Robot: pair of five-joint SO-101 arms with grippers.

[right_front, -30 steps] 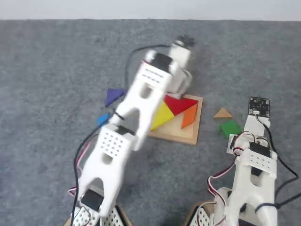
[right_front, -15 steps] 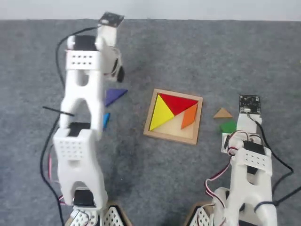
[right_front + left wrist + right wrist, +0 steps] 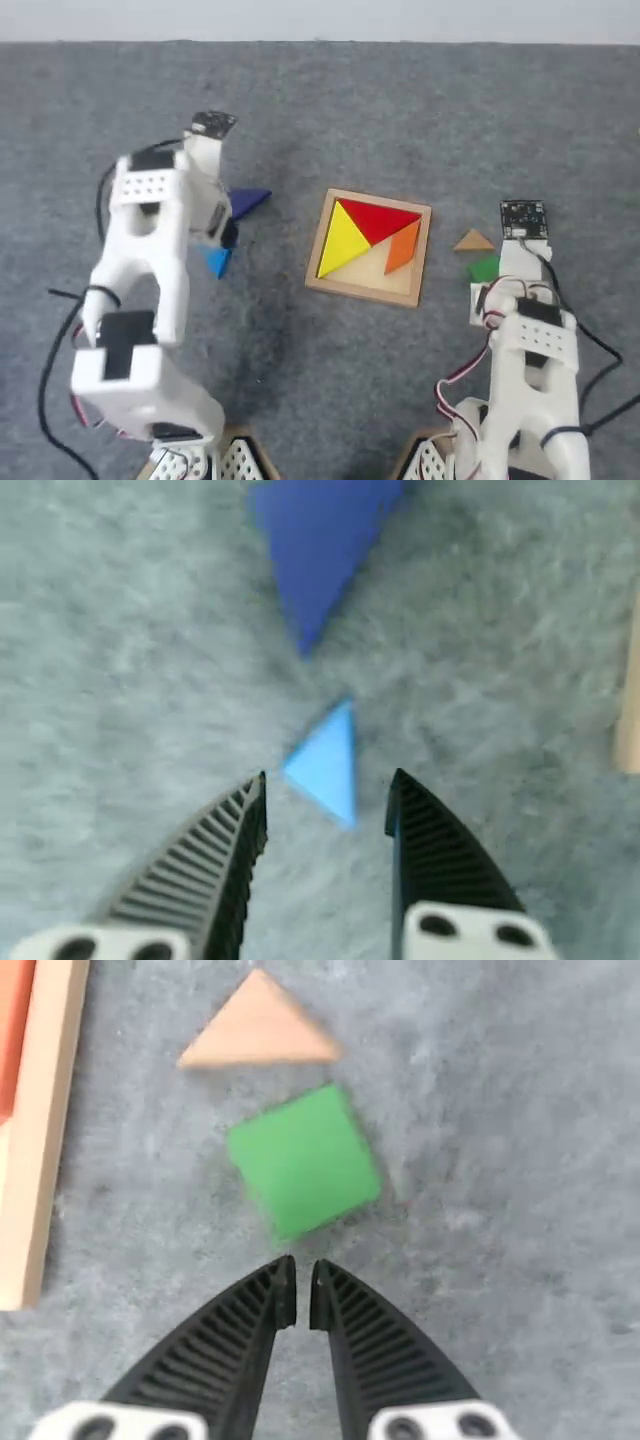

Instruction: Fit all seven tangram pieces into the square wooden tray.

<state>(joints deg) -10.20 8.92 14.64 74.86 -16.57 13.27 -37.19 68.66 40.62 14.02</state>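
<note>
High view, for the layout: tray [image 3: 362, 288] near the middle of the desk [image 3: 420, 110], holding a yellow triangle [image 3: 342, 245], a red triangle [image 3: 380, 218] and an orange piece [image 3: 402, 248], with bare wood left along the edge nearest the arms. Toward the desk's right edge, a tan triangle [image 3: 473, 241] and, just nearer the arms, a green square [image 3: 485, 268], partly covered by the right arm [image 3: 530, 340]. Toward the left edge, a dark blue triangle [image 3: 248, 200] and a light blue triangle [image 3: 217, 262], both partly covered by the left arm [image 3: 150, 230].

Left wrist view, for the jaws: left gripper [image 3: 328, 776] partly open and low over the desk, one finger on each side of the light blue triangle [image 3: 325, 760]. Contact with the piece impossible to tell. Dark blue triangle [image 3: 320, 540] beyond, its tip aimed at the light blue one, the two apart. A strip of tray rim [image 3: 630, 700] farther off.

Right wrist view, for the other pair: right gripper [image 3: 301, 1265] with fingers almost together, a thin slit between, nothing held, tips just short of the green square [image 3: 303, 1158]. Tan triangle [image 3: 260, 1032] beyond the square, near it but not touching. Alongside, tray rim [image 3: 40, 1130] and a sliver of the orange piece [image 3: 12, 1030].
</note>
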